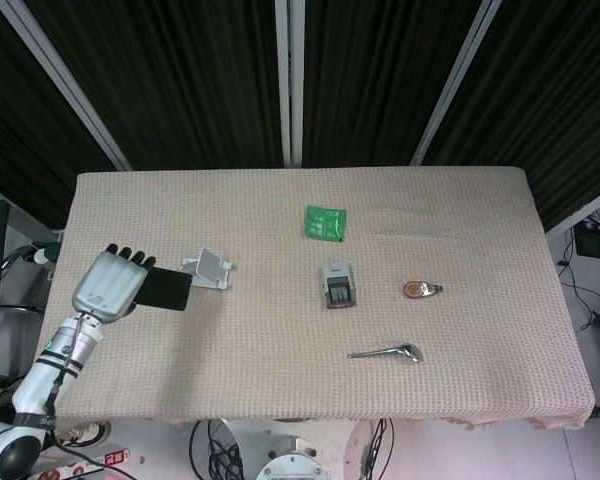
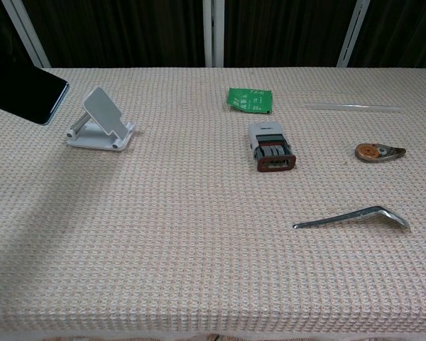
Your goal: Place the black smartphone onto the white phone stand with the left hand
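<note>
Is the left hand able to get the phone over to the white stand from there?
Probably yes. The left hand holds the black smartphone lifted just left of the white phone stand, and nothing lies between them.

black smartphone point(image 2: 21, 92) raised, left of white phone stand point(image 2: 101, 121)

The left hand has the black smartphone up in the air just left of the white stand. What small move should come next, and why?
Probably a short carry to the right, toward the white phone stand. The left hand grips the black smartphone clear of the table, its free end beside the stand but not over the tilted backrest. Lowering now would likely miss the cradle.
</note>
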Robot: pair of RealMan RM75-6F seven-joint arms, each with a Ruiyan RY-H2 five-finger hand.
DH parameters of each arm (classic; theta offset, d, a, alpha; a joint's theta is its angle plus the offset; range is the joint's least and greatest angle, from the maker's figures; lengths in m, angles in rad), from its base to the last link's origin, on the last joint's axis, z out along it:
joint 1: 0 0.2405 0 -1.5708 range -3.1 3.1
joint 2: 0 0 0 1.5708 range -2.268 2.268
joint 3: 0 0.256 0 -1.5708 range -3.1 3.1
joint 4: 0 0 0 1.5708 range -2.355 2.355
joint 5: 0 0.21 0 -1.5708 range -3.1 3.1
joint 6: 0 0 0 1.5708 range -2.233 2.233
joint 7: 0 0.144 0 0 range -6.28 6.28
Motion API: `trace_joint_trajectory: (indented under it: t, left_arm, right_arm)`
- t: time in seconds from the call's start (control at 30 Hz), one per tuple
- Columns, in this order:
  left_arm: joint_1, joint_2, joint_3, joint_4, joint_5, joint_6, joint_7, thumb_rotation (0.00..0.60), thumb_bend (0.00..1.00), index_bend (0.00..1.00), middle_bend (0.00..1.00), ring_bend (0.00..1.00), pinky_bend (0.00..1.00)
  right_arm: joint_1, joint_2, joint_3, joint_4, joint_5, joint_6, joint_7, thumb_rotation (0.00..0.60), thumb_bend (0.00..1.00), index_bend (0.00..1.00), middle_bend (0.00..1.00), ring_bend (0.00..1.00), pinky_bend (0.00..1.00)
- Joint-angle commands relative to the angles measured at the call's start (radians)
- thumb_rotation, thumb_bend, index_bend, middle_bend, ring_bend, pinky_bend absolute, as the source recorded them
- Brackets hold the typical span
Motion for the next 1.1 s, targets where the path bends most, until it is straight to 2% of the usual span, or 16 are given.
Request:
trace_joint_trajectory:
  t: [0.03,0.27,0.43,0.53,0.63,0.7,0.87,1.1]
  left_arm:
    - [-0.184,0.011,-0.035,-0.058,-0.275,-0.084,0.207,0.600,0.33,0.69,0.67,0.59,0.59]
    - [-0.424,-0.052,-0.035,-0.078,-0.682,0.011,0.450,0.600,0.33,0.69,0.67,0.59,0.59]
    - [-0.569,-0.104,-0.060,-0.095,-0.954,0.109,0.533,0.600,0.33,0.69,0.67,0.59,0.59]
    - [-0.639,-0.146,-0.080,-0.090,-1.073,0.170,0.563,0.600,0.33,0.68,0.66,0.58,0.58]
    - [-0.699,-0.204,-0.102,-0.058,-1.149,0.247,0.585,0.600,0.33,0.68,0.66,0.58,0.58]
    - [-0.725,-0.244,-0.108,-0.028,-1.164,0.293,0.591,0.600,0.33,0.68,0.66,0.58,0.58]
    - [-0.774,-0.338,-0.098,0.044,-1.205,0.410,0.643,0.600,0.33,0.69,0.66,0.58,0.57]
    - [-0.812,-0.423,-0.087,0.113,-1.265,0.479,0.753,0.600,0.33,0.68,0.66,0.58,0.57]
  right_arm:
    - [-0.004,0.005,0.001,-0.009,-0.008,0.013,-0.001,0.600,0.30,0.00,0.00,0.00,0.00]
    - [-0.019,0.013,-0.001,0.002,-0.001,0.030,0.023,0.600,0.30,0.00,0.00,0.00,0.00]
    - [-0.025,0.015,-0.001,0.017,0.005,0.031,0.043,0.600,0.30,0.00,0.00,0.00,0.00]
    - [-0.024,0.015,-0.001,0.019,0.003,0.030,0.047,0.600,0.30,0.00,0.00,0.00,0.00]
    - [-0.023,0.014,-0.002,0.019,-0.002,0.030,0.048,0.600,0.30,0.00,0.00,0.00,0.00]
    - [-0.023,0.011,-0.003,0.022,-0.004,0.031,0.053,0.600,0.30,0.00,0.00,0.00,0.00]
    - [-0.030,0.006,-0.005,0.040,0.003,0.030,0.072,0.600,0.30,0.00,0.00,0.00,0.00]
    - [-0.036,-0.001,-0.005,0.064,0.011,0.027,0.096,0.600,0.30,0.00,0.00,0.00,0.00]
